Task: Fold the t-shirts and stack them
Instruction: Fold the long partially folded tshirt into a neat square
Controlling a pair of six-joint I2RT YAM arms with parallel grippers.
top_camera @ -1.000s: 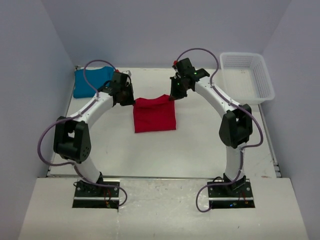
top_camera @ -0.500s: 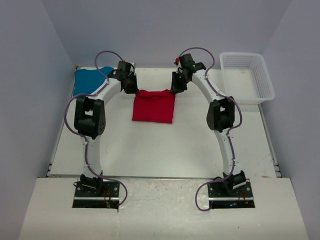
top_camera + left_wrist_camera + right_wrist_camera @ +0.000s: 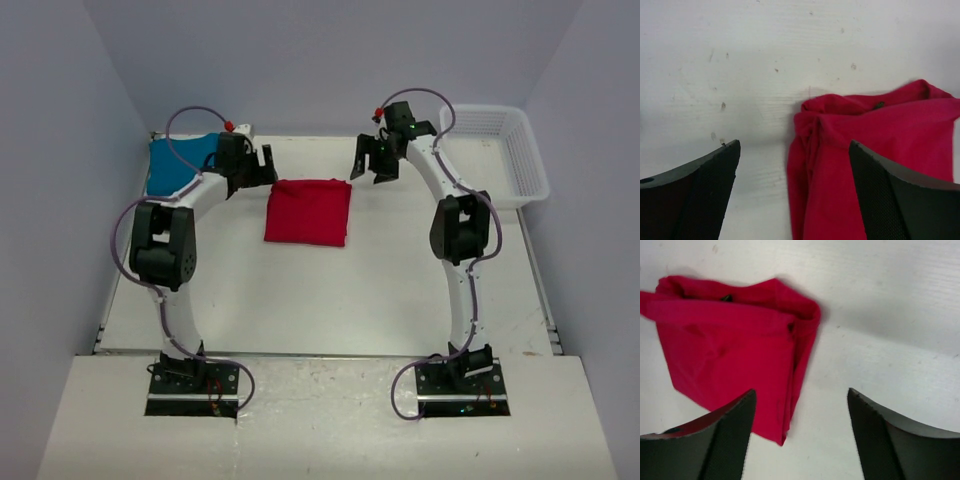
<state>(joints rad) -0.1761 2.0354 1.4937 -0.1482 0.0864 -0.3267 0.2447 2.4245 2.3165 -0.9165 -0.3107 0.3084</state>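
The red t-shirt [image 3: 308,212] lies folded into a compact rectangle on the white table, toward the back middle. It fills the right half of the left wrist view [image 3: 875,165] and the left half of the right wrist view [image 3: 735,355]. A teal-blue t-shirt [image 3: 178,164] sits at the back left corner, partly hidden behind the left arm. My left gripper [image 3: 262,168] hangs open just off the red shirt's back left corner, holding nothing. My right gripper [image 3: 372,160] is open beside its back right corner, also empty.
A white mesh basket [image 3: 518,150] stands at the back right, next to the right arm. Grey walls close in the table on the left, back and right. Both arm bases are bolted at the near edge.
Both grippers have opened and let go of the red t-shirt's back edge. They have drawn outward and back from it. The shirt now lies flat, folded in half.
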